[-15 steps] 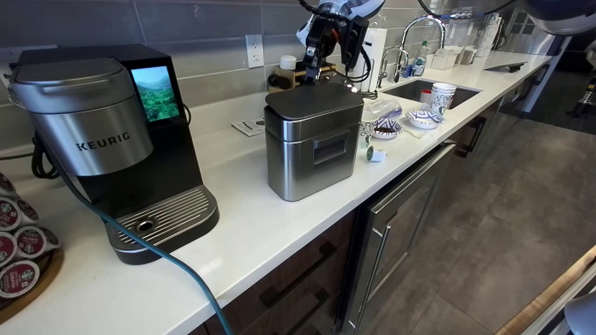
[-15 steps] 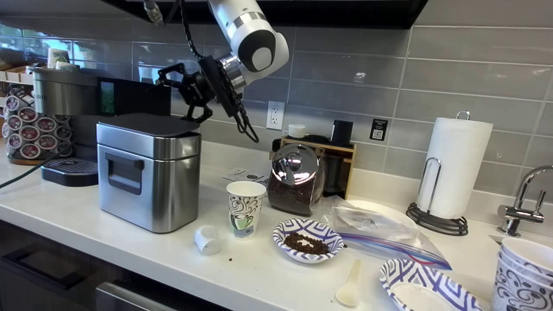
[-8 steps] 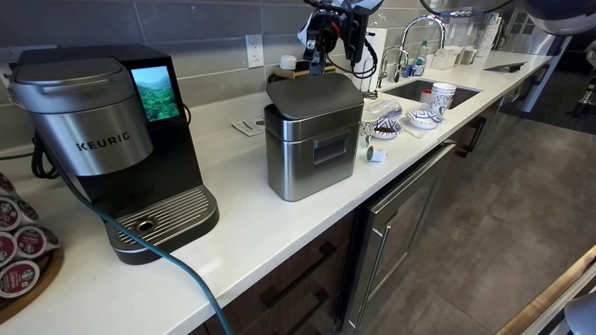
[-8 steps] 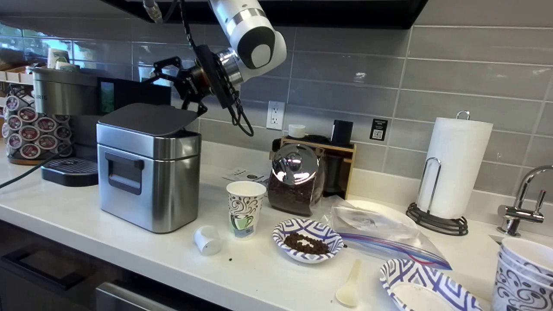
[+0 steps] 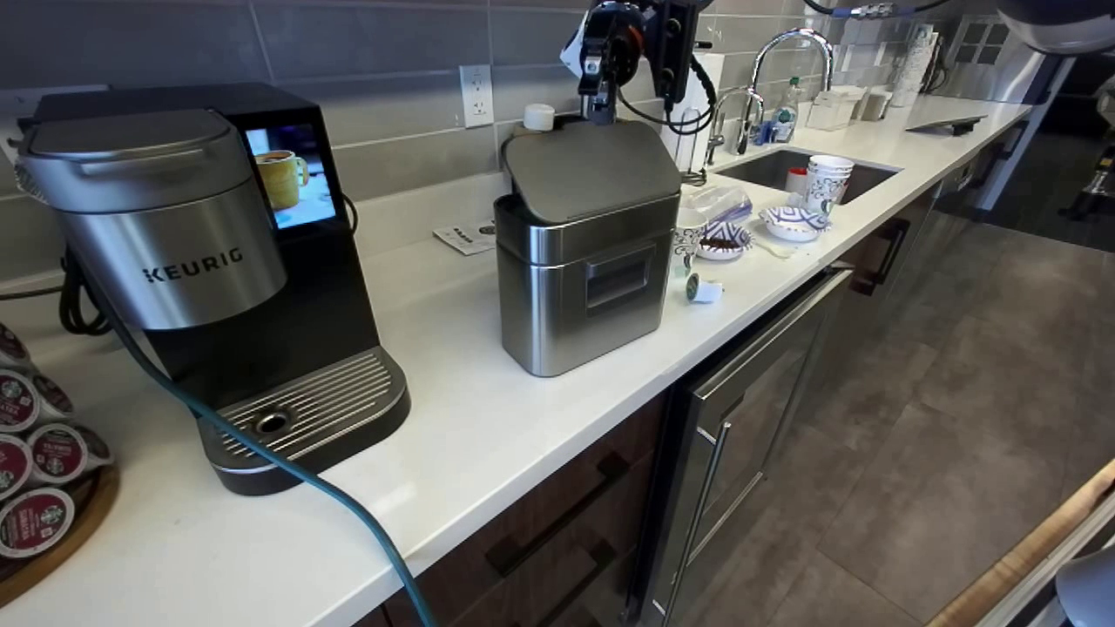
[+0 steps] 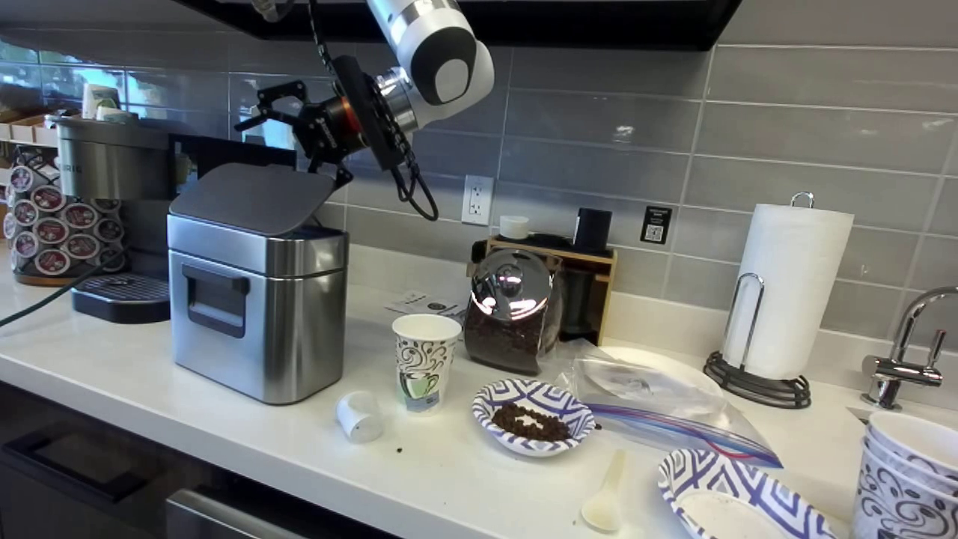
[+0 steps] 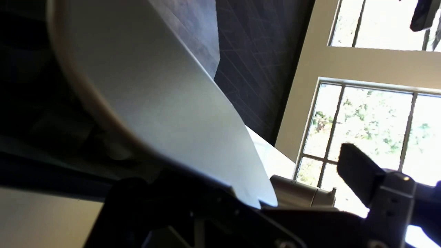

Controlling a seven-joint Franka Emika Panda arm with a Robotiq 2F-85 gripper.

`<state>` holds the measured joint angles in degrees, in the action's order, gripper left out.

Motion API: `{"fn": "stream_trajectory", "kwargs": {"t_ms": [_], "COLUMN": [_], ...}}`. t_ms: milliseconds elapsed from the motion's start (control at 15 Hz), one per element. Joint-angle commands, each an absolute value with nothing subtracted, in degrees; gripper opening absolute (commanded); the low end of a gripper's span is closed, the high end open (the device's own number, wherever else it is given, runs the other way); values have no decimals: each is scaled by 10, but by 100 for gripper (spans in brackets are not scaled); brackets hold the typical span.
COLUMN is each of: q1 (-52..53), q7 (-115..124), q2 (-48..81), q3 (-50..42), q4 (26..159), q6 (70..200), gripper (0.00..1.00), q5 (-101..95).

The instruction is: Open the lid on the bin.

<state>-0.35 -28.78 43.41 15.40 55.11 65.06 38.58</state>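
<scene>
Bin on white counter, lid tilted, tiled wall, windows

Bin in both exterior views, wrist close-up

There is one bin, one coffee maker, two bowls.
</scene>
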Motion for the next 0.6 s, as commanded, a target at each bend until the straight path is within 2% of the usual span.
{"fn": "stream_trajectory", "kwargs": {"t_ms": [0,533], "q1": [-14,-20], "q7": [-334,-469], "q2": [398,311], "q3": [159,137], "q4": [602,712], "q6": [638,670], "gripper": [100,100], "q5": [385,384]}}
